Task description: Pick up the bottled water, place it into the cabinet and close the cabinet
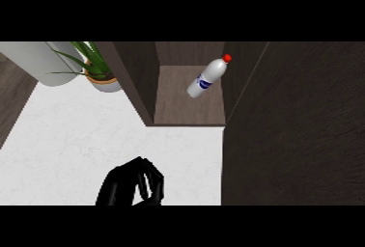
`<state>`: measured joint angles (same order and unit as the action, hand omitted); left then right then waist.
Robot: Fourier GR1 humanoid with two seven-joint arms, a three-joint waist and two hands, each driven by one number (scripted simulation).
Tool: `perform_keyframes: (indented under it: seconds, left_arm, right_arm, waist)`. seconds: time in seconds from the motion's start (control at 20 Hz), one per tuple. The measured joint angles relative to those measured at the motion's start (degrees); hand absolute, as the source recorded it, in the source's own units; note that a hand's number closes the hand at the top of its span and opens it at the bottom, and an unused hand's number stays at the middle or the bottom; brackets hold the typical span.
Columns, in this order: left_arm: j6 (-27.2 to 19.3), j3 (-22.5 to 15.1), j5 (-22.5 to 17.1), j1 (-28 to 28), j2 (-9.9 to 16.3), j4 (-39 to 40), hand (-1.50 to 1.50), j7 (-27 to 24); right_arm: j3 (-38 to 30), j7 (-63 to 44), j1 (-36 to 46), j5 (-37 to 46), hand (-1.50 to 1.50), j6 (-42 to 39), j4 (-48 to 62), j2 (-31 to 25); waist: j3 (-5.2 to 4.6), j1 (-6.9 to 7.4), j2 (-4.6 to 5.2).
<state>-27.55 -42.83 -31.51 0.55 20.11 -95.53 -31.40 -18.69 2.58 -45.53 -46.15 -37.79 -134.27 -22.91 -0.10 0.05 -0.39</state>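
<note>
Where the cabinet gapes: white, red-capped bottled water, left hand curled empty.

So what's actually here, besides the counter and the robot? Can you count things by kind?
Water bottles: 1, lying inside the open cabinet
Potted plants: 1
Grey cylinders: 1
Cabinets: 1
Total: 4
</note>
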Motion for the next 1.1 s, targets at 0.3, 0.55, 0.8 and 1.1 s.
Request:
perform_keyframes:
  seconds: [0.3, 0.55, 0.8, 1.1]
  left_arm:
    - [3.9, 4.3, -2.3, -5.8, 8.4, -5.9, 1.5, -1.3]
    - [8.6, 9.6, -6.4, -9.9, 14.1, -9.8, -1.5, -2.6]
    - [11.4, 14.8, -10.2, -13.4, 18.6, -13.1, -1.5, -3.0]
    - [14.1, 20.1, -13.3, -17.5, 23.1, -15.5, -1.5, -3.5]
  right_arm:
    - [3.8, -0.4, -1.1, 0.4, 1.5, -5.6, -0.5, -1.6]
    - [6.2, 0.4, -0.6, 0.8, 1.5, -7.2, -0.9, -0.7]
    - [9.0, 0.1, 0.3, 1.2, 1.5, -8.4, -1.2, -1.2]
    - [14.1, -1.9, 3.0, 1.9, 1.5, -8.4, -1.4, -2.5]
  waist:
    - [-0.09, -0.21, -0.23]
    - [-0.2, -0.32, -0.36]
    - [-0.33, -0.05, -0.53]
    - [-0.54, 0.85, -0.7]
